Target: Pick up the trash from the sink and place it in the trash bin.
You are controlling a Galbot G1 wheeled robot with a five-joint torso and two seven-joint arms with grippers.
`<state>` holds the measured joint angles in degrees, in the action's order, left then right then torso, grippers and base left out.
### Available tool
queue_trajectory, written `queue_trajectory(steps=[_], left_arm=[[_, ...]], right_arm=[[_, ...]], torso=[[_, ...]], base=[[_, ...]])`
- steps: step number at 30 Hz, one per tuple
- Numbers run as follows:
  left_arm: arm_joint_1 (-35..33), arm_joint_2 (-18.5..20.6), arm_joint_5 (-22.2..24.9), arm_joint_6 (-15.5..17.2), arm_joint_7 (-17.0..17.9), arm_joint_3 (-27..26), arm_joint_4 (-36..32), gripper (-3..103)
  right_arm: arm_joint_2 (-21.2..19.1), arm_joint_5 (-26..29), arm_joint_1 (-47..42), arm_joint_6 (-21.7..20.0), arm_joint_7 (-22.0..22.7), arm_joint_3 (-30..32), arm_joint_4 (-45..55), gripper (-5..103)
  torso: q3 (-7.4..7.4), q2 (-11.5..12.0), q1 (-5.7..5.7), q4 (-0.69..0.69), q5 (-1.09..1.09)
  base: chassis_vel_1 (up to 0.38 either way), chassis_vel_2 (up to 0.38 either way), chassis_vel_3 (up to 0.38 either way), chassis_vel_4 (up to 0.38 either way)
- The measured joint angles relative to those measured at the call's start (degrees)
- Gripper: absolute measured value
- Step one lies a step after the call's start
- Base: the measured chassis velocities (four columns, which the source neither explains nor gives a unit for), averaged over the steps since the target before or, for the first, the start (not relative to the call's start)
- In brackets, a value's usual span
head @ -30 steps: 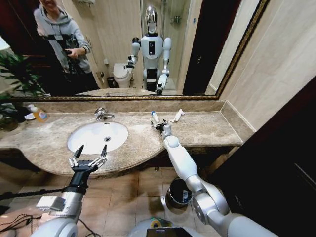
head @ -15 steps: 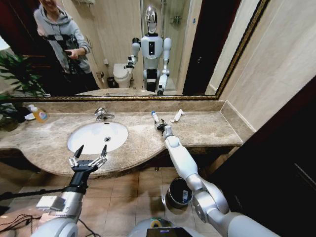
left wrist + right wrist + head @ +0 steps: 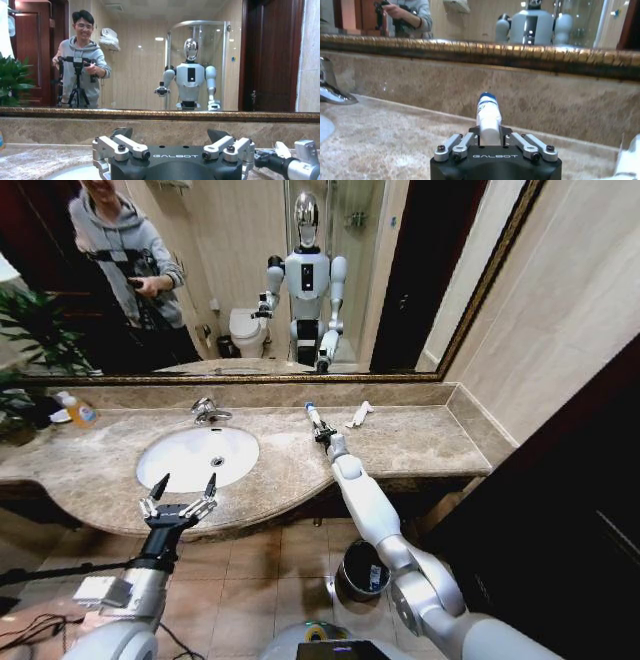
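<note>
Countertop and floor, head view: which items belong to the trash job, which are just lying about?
Job:
- white tube with blue cap, held by the right gripper above the counter
- white sachet on the counter near the mirror
- sink
- trash bin on the floor
- left gripper, fingers spread, at the counter's front edge

Lying about:
- bottle with orange label
- faucet
- plant

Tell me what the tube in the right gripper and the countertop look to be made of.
Tube: likely soft plastic, smooth white with a blue tip, shut in the right gripper. Countertop: polished brown marble or similar stone, mottled veining with a slight sheen. Left gripper idles open by the sink's front edge.
</note>
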<state>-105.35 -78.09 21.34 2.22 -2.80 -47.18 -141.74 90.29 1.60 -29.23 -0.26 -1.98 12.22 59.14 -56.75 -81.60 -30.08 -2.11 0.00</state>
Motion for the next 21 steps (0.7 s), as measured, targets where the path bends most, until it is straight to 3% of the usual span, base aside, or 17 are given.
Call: queue_trajectory(steps=[7, 9, 16, 21], left_arm=[[0.00, 0.00, 0.00, 0.00, 0.00, 0.00, 0.00, 100], [0.00, 0.00, 0.00, 0.00, 0.00, 0.00, 0.00, 100], [0.00, 0.00, 0.00, 0.00, 0.00, 0.00, 0.00, 100], [0.00, -0.01, 0.00, 0.00, 0.01, 0.00, 0.00, 100]], right_arm=[[-3.98, 3.90, -3.03, -2.82, 0.67, -1.09, 8.96, 22], [-7.13, 6.57, -6.41, -4.02, 1.14, -1.19, 15.15, 22], [-16.71, 4.08, -20.42, -2.47, 1.63, 3.82, 28.16, 22], [-20.33, 3.94, -28.86, -1.99, 1.63, 8.34, 35.03, 22]], torso=[[0.00, 0.00, 0.00, 0.00, 0.00], [0.01, 0.00, 0.00, -0.01, 0.01], [0.01, 0.00, 0.00, 0.01, 0.01], [0.02, 0.00, 0.01, 0.02, 0.02]], base=[[0.000, 0.000, 0.000, 0.000], [0.000, 0.000, 0.000, 0.000], [0.000, 0.000, 0.000, 0.000], [0.000, 0.000, 0.000, 0.000]])
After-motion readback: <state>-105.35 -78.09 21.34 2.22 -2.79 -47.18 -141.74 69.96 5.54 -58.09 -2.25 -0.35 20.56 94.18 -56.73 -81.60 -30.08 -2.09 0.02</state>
